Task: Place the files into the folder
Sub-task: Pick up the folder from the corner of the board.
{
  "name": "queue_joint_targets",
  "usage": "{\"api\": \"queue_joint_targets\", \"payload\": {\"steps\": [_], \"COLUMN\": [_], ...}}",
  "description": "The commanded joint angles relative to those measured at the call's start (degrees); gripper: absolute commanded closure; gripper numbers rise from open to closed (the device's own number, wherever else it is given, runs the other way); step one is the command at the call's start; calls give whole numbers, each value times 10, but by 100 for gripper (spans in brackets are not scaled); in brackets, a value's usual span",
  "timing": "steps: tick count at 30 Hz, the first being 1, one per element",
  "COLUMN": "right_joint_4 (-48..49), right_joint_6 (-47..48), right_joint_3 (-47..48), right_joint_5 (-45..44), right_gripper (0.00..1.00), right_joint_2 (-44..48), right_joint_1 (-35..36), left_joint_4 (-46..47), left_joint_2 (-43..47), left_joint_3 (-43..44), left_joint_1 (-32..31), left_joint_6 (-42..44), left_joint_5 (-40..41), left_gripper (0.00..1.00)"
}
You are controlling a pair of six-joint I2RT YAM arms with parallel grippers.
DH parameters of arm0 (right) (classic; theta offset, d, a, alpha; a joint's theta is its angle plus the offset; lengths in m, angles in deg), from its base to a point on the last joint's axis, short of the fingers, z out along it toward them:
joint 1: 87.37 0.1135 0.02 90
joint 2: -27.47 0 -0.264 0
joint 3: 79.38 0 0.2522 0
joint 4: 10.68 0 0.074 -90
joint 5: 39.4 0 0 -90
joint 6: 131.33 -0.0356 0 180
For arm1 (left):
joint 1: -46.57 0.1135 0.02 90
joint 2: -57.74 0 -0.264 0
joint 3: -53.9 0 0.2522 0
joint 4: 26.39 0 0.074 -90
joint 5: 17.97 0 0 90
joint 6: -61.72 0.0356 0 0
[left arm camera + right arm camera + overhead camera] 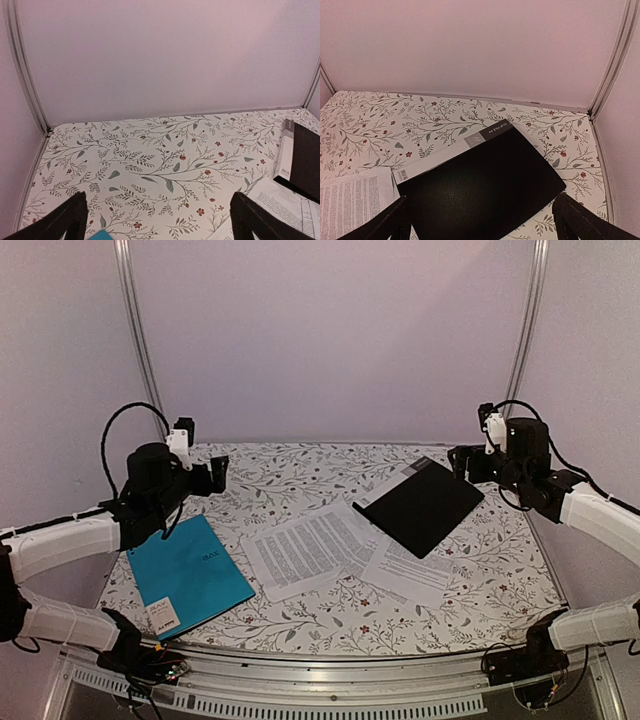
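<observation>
Toward the right rear of the floral-patterned table (300,465) lies the large flat black rectangular folder (422,504), closed and turned at an angle, its pale spine label along the edge facing the left arm. Just beside that folder, on its near and left-arm sides, the white printed paper sheets (310,552) are fanned out flat on the table, outside the folder; the closest sheets reach its edge, though whether they slip beneath it cannot be told. Well apart from the black folder, past the sheets toward the left arm's base, a teal-blue flat folder (188,575) lies closed with a small white label at its near corner. Close to the black folder's far right corner, the right end effector (462,462) hangs above the table, released, its dark fingers spread wide with nothing between them. Far from the black folder, over the teal folder's far edge, the left end effector (215,475) is likewise released and empty, fingers wide apart.
</observation>
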Motion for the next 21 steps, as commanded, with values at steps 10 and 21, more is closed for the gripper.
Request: {"api": "queue_joint_targets", "payload": {"steps": [10, 21], "right_joint_4": [-82, -162], "right_joint_6": [16, 74], "right_joint_3": [61, 133], "right_joint_5": [-16, -8], "right_gripper": [1, 1], "right_joint_2": [-57, -135], "right_joint_1": [28, 91], "left_joint_4": [23, 6], "left_joint_2": [-31, -16], "left_joint_3": [-11, -20], "left_joint_1": [-14, -14], "left_joint_6": [5, -10], "left_joint_5": [-4, 8], "left_gripper": [0, 0]}}
